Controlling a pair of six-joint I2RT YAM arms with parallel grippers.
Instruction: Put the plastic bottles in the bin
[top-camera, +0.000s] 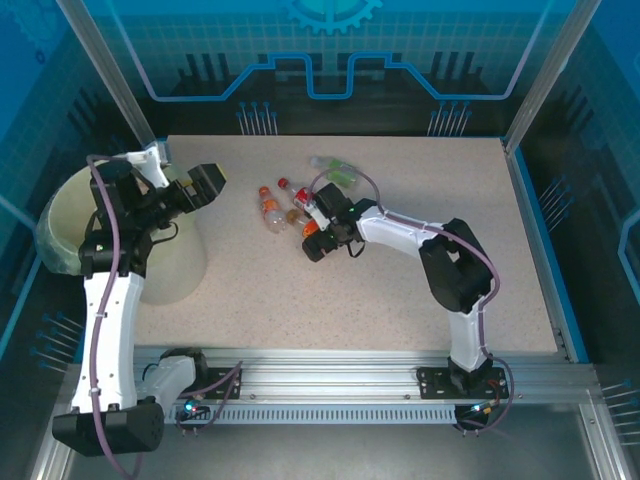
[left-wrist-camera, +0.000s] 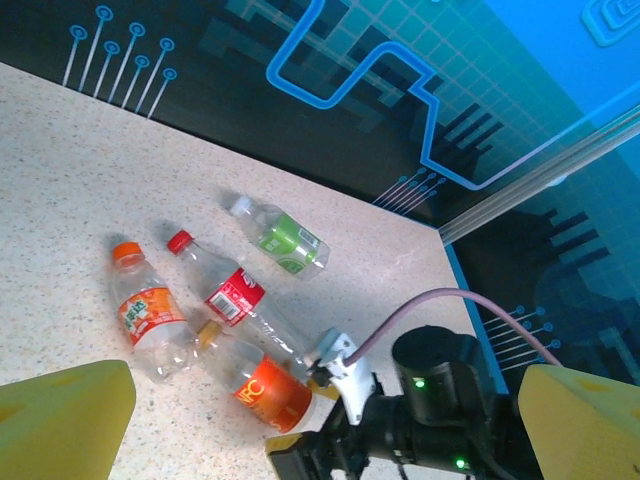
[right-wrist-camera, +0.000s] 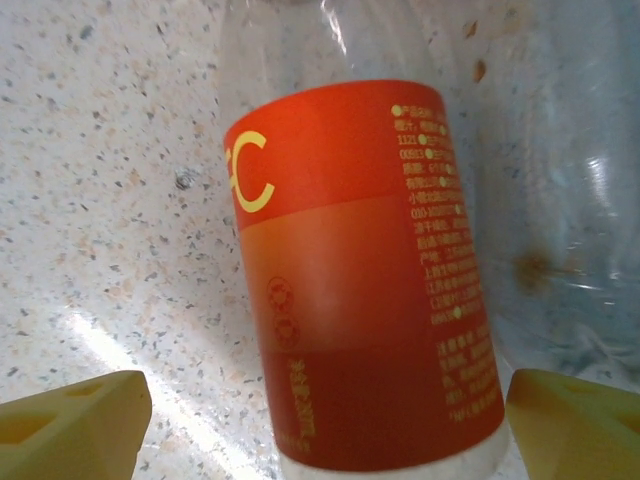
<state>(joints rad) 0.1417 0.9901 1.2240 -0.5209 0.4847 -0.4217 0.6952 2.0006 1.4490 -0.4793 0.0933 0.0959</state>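
Observation:
Several plastic bottles lie in a cluster mid-table. The orange-labelled bottle (right-wrist-camera: 365, 270) lies between my right gripper's (right-wrist-camera: 330, 425) yellow fingers (right-wrist-camera: 70, 425), which stand open with a gap on the left side and almost none on the right. From above, that gripper (top-camera: 314, 244) sits over the same bottle (top-camera: 310, 229). Beside it lie a red-labelled bottle (left-wrist-camera: 235, 295), an orange-capped bottle (left-wrist-camera: 150, 315) and a green-labelled bottle (left-wrist-camera: 290, 240). My left gripper (top-camera: 207, 183) hangs open and empty just right of the cream bin (top-camera: 170, 270).
A second clear bottle (right-wrist-camera: 570, 200) presses against the right side of the orange-labelled one. The right arm's cable (left-wrist-camera: 440, 300) loops above the cluster. Blue walls and metal posts (top-camera: 110, 80) enclose the table; the speckled tabletop (top-camera: 420, 290) stretches right.

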